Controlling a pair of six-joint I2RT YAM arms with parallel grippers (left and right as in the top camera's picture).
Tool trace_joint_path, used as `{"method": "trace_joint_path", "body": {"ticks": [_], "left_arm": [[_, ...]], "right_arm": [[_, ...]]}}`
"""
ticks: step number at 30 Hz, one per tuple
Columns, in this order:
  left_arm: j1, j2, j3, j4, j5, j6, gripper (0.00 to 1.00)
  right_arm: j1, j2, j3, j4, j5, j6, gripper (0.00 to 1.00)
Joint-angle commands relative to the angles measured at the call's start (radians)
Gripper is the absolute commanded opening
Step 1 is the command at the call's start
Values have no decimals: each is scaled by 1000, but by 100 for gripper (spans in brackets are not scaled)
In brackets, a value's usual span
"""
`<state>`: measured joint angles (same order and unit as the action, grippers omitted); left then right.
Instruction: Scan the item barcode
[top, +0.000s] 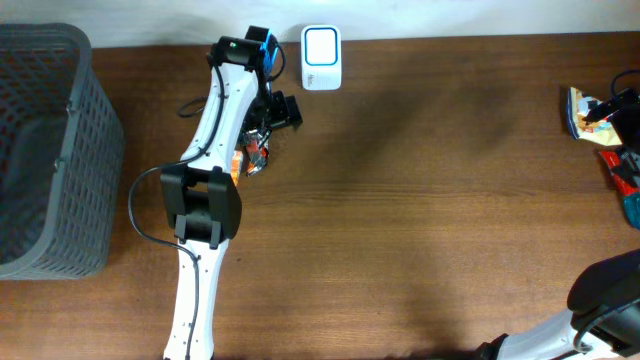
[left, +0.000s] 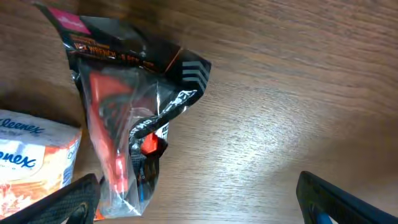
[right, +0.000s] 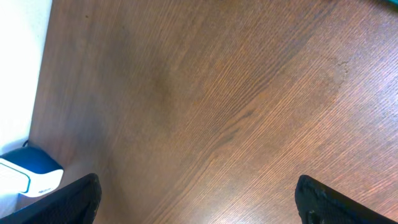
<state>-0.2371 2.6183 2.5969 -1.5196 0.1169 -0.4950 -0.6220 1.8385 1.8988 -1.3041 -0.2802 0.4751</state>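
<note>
My left end effector (left: 199, 208) hangs released, fingers spread wide with nothing between them, over the brown wooden desk (top: 430, 200). Just beside it lies the crinkled black-and-clear plastic packet with a red tool inside (left: 124, 118), flat on the desk and close to a white-and-orange tissue pack (left: 31, 162). The white scanner with a blue face (top: 321, 45) stands near the packet, apart from it. My right end effector (right: 196, 202) is also released, above bare wood.
</note>
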Motion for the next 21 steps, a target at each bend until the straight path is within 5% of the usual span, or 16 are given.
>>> {"method": "trace_joint_path", "body": {"ticks": [1, 6, 10, 13, 21], "left_arm": [[6, -27, 16, -53, -98, -5, 99], [50, -27, 5, -54, -128, -5, 72], [27, -26, -90, 26, -46, 14, 35], [11, -26, -133, 80, -27, 55, 23], [-15, -26, -219, 124, -94, 42, 23]], "right_arm": [[0, 5, -1, -1, -11, 5, 99], [0, 5, -1, -1, -11, 5, 99], [0, 5, -1, -1, -11, 5, 99], [0, 5, -1, -1, -11, 5, 99], [0, 5, -1, -1, -11, 5, 99]]}}
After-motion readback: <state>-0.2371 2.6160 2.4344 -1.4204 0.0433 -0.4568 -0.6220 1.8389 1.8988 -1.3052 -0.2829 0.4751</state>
